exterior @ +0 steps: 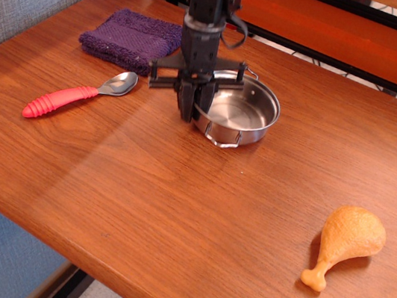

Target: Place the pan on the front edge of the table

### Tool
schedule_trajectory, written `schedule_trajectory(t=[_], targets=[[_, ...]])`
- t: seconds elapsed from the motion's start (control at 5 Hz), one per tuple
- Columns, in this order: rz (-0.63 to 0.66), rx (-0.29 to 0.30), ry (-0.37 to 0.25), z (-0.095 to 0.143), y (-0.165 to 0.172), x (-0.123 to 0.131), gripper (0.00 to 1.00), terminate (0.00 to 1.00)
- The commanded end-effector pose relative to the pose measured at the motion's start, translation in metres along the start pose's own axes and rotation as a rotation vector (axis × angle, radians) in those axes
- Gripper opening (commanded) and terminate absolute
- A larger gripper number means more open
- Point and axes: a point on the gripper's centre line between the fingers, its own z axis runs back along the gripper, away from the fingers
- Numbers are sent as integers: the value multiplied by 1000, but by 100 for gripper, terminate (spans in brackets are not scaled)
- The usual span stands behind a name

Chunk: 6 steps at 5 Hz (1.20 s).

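The small shiny steel pan [240, 112] sits on the reddish-brown wood table [174, 206], toward the back middle. Its wire loop handles show at the front and at the back. My gripper [189, 108] comes down from above at the pan's left side, and its black fingers [185, 102] are shut on the left rim. Whether the pan rests flat or is raised a little on that side I cannot tell.
A red-handled metal spoon [78, 95] lies left of the pan. A purple knitted cloth [131, 38] lies at the back left. An orange toy chicken drumstick [344, 242] lies at the front right. The table's front edge [125, 281] runs along the bottom.
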Motion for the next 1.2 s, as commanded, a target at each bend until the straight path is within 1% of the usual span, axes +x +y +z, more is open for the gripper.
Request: schedule_trajectory(t=[0.0, 0.2, 0.4, 0.6, 0.8, 1.0], targets=[[97, -2, -59, 55, 9, -6, 0, 0], [188, 7, -42, 58, 40, -24, 0, 0], [261, -6, -19, 57, 72, -49, 0, 0], [331, -7, 37, 37, 103, -69, 0, 0], [401, 4, 53, 22, 120, -77, 0, 0], [536, 31, 36, 12, 132, -85, 0, 0]])
